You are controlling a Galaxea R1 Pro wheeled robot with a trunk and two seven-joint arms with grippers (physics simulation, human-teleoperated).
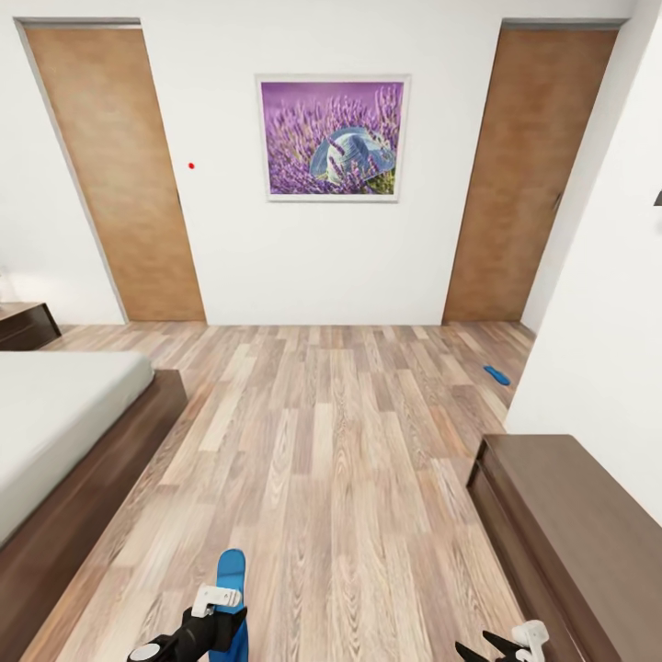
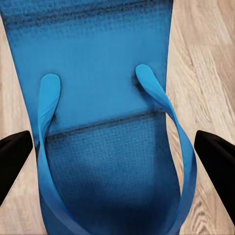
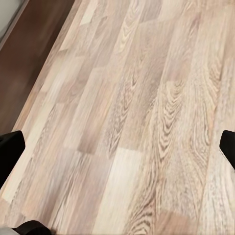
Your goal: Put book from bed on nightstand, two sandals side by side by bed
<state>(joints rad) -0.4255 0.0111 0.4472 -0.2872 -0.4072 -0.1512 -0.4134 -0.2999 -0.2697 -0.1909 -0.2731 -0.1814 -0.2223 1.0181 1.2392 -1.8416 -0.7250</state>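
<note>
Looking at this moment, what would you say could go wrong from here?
The left gripper straddles one blue sandal with its fingers wide of the sole, so closing might miss or pinch just a strap. The other sandal lies far across the floor by the right door, so pairing them beside the bed needs a long drive.

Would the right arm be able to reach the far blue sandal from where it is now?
Probably not: that sandal lies far across the floor near the right-hand door, while the right gripper hangs open near the cabinet.
</note>
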